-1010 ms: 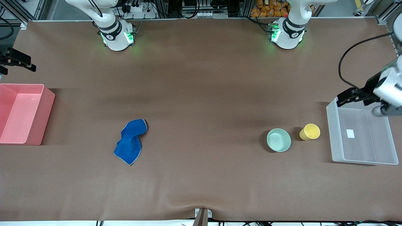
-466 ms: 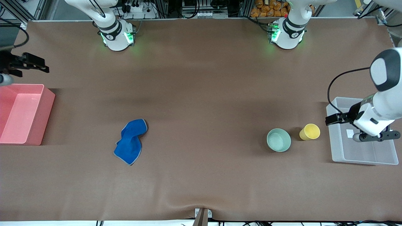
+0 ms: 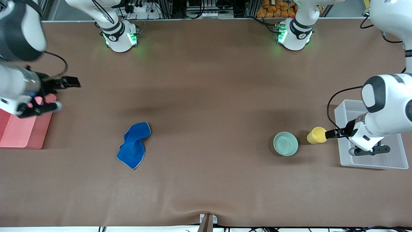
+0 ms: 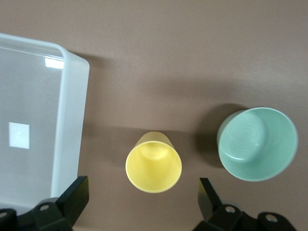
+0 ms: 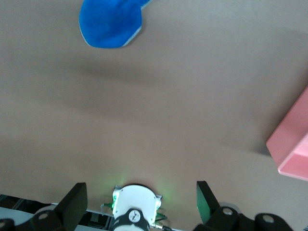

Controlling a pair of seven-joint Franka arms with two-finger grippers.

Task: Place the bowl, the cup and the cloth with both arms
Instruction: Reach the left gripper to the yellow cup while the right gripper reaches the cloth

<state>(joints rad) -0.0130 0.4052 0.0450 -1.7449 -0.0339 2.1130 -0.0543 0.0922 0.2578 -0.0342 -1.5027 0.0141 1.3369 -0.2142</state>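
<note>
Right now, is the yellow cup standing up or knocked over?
Standing up. The cup sits on its base, and the left wrist view looks straight down into its open, empty mouth.

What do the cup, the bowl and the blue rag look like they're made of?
Cup: probably plastic, plain matte yellow.
Bowl: glossy mint, faint rings inside; plastic or glazed ceramic, cannot tell which.
Rag: soft woven fabric, rumpled, with a grey stitched edge.

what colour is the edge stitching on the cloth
Thin grey, trimming the royal-blue cloth; it shows best in the front view.

No text can be read; the clear bin's [image 4: 72,96] white label [image 4: 19,134] looks blank.
</note>
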